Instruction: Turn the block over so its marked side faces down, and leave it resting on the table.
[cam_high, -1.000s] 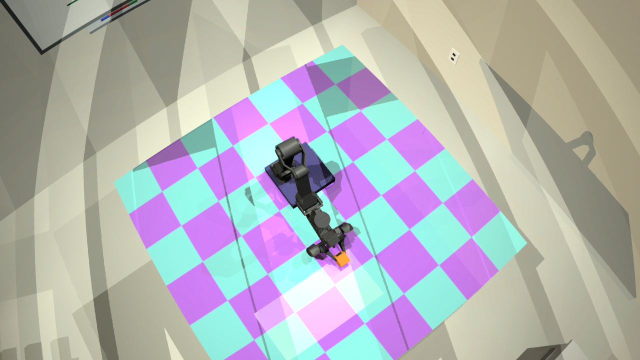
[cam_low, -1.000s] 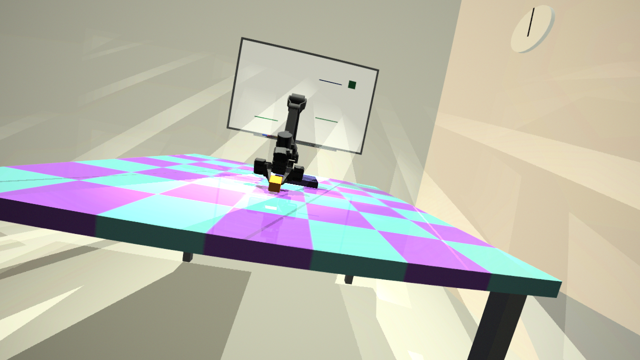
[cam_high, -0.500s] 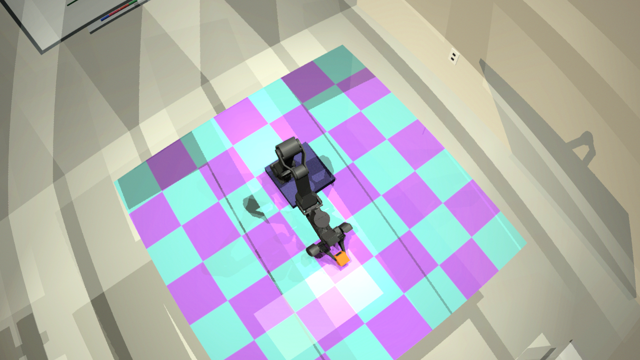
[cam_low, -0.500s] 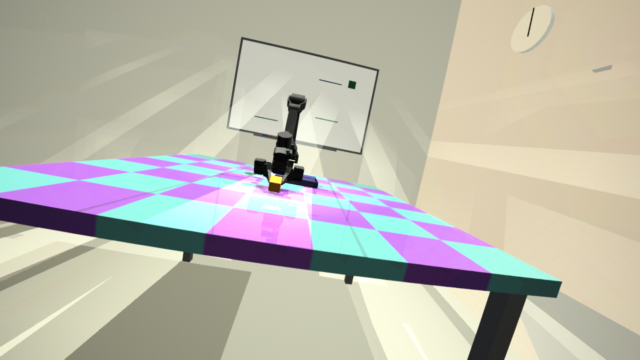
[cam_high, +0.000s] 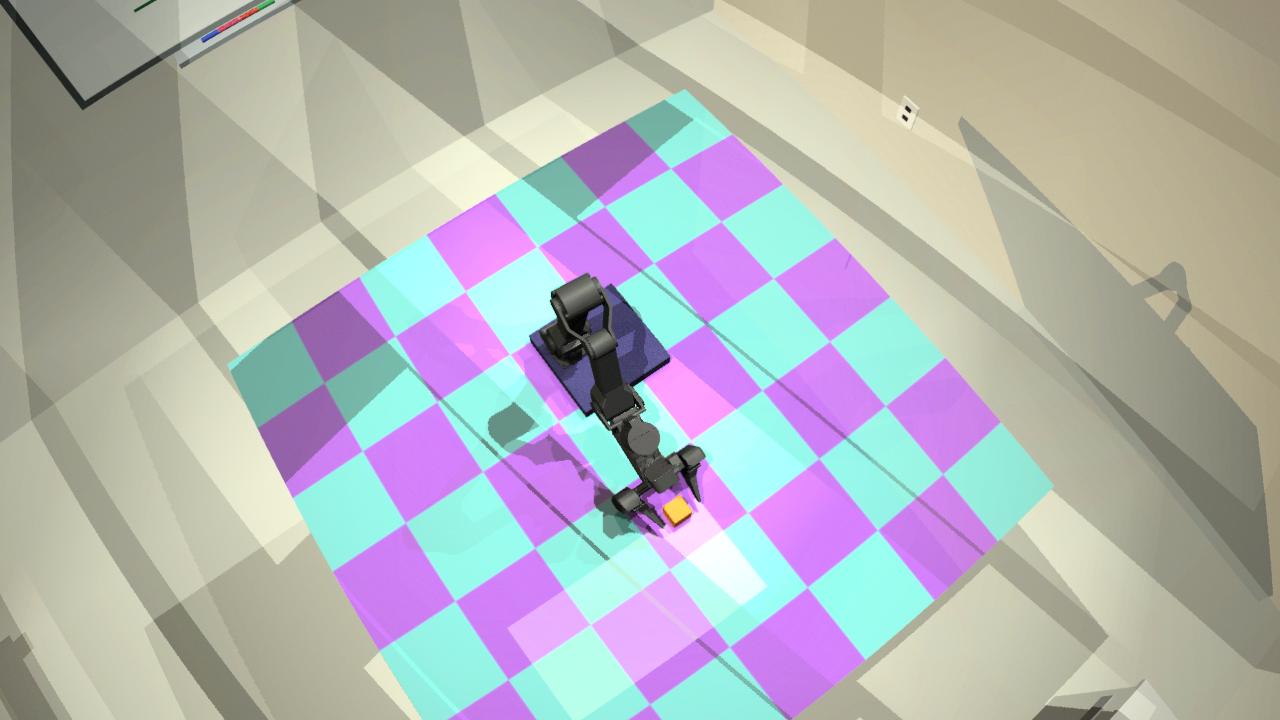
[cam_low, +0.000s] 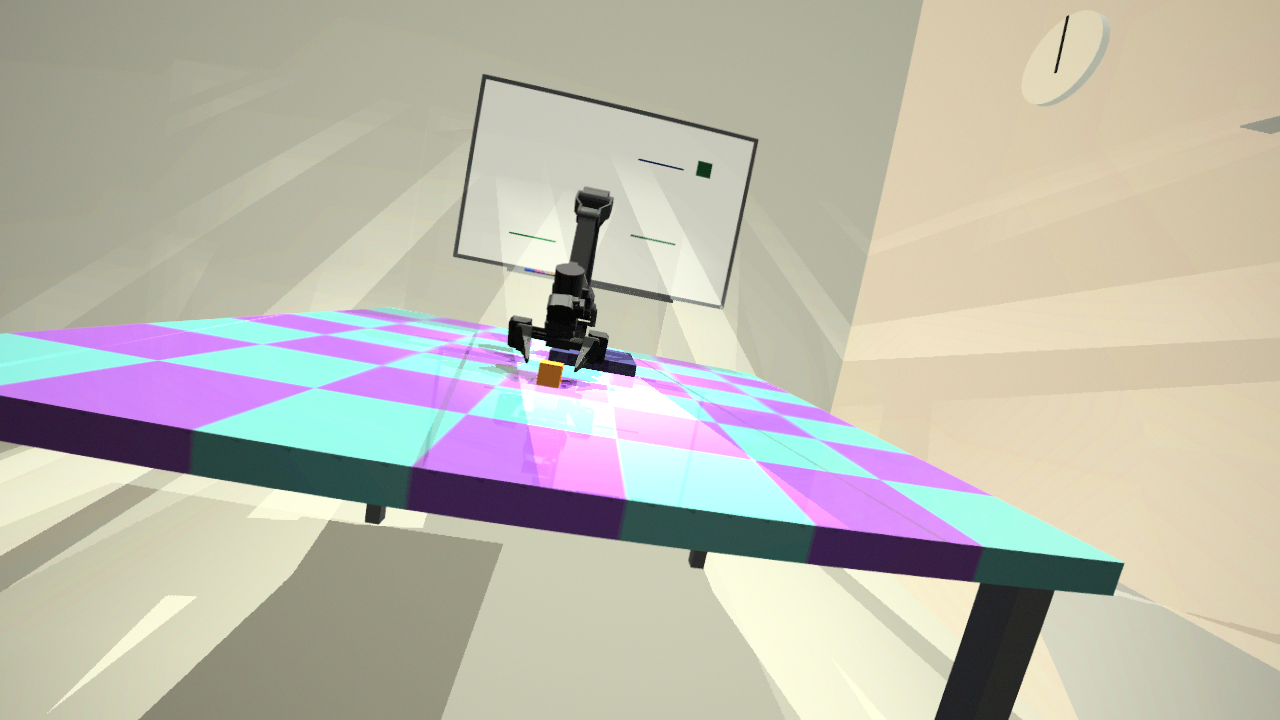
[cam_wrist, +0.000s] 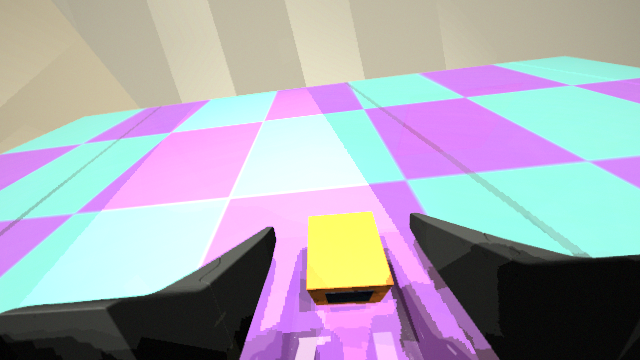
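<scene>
The orange-yellow block (cam_high: 677, 511) (cam_low: 549, 374) (cam_wrist: 345, 250) sits on the checkered table (cam_high: 805, 385) (cam_low: 313, 420) (cam_wrist: 465, 130), in front of the arm. Its plain yellow side faces up. A dark square mark (cam_wrist: 349, 297) shows foreshortened on the side that faces back toward the arm. My gripper (cam_high: 680, 512) (cam_low: 551, 365) (cam_wrist: 341, 226) is open, with one finger on each side of the block and a gap to both in the wrist view. The block's underside is hidden.
The arm stands on a dark blue base plate (cam_high: 642, 349) (cam_low: 619, 362) behind the gripper. The table's near edge (cam_low: 519, 508) runs across the exterior view. A whiteboard (cam_low: 572, 143) is on the wall behind the arm.
</scene>
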